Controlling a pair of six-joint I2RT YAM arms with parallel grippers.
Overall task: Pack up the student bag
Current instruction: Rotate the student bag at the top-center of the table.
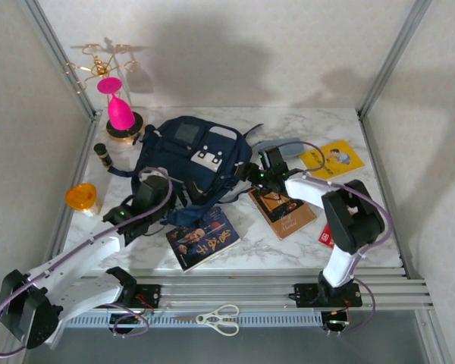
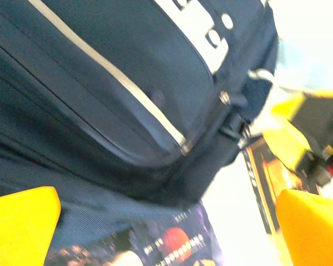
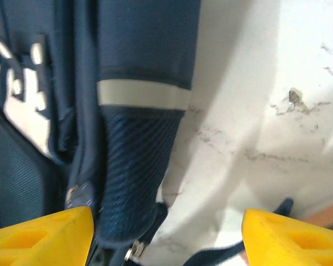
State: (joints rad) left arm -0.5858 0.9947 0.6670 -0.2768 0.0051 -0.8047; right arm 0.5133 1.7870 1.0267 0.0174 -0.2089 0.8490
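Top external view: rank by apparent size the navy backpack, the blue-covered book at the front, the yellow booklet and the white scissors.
1. navy-blue fabric backpack, clearly largest
2. blue-covered paperback book
3. thin yellow booklet, clearly smaller than the book
4. white-handled scissors, smallest

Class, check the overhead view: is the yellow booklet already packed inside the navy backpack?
No, the yellow booklet lies flat on the marble table, right of the navy backpack.

right hand: fingers wide apart | student bag: lying on marble table, ungripped
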